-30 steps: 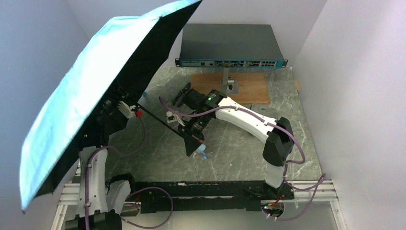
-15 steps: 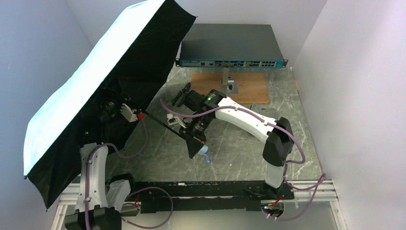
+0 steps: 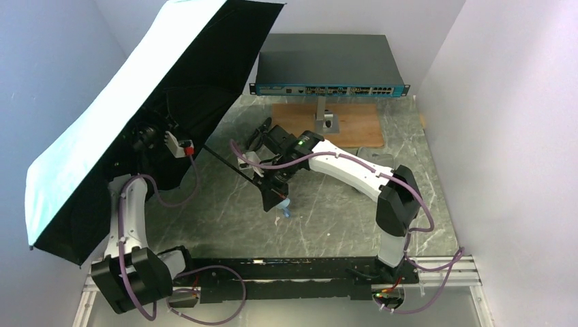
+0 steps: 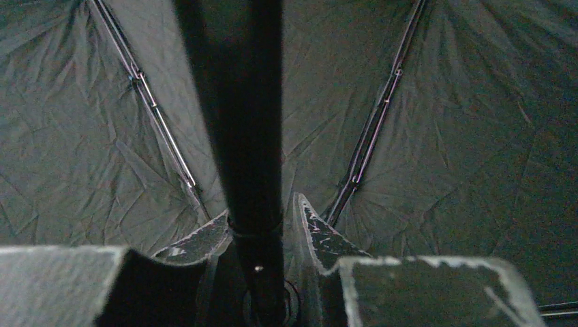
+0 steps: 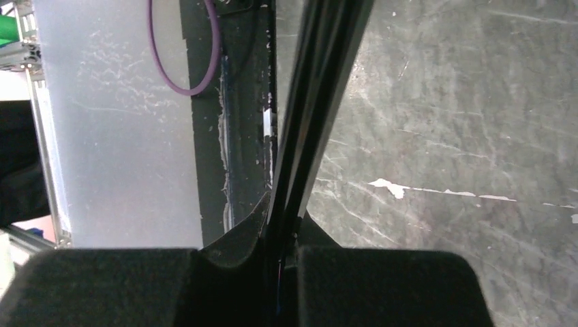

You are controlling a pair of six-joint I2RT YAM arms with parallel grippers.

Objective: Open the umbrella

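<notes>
The umbrella (image 3: 116, 129) is spread open at the left, sky-blue outside, black underside facing the arms. Its thin black shaft (image 3: 228, 163) runs from the canopy down to the pale-blue handle (image 3: 285, 208). My left gripper (image 3: 146, 136) sits under the canopy, shut on the upper shaft; in the left wrist view the shaft (image 4: 249, 136) runs up between the fingertips (image 4: 320, 231) with ribs and black cloth behind. My right gripper (image 3: 272, 194) is shut on the shaft's lower end by the handle; in the right wrist view the shaft (image 5: 313, 102) passes between the jaws.
A grey network switch (image 3: 327, 65) stands at the back on a small stand (image 3: 326, 119) over a wooden board (image 3: 354, 126). Grey walls close in left and right. A black rail (image 3: 286, 269) runs along the table's near edge.
The canopy has swung up and back, tilting more upright; the left arm has risen with it. The right gripper and handle moved slightly up and back.
</notes>
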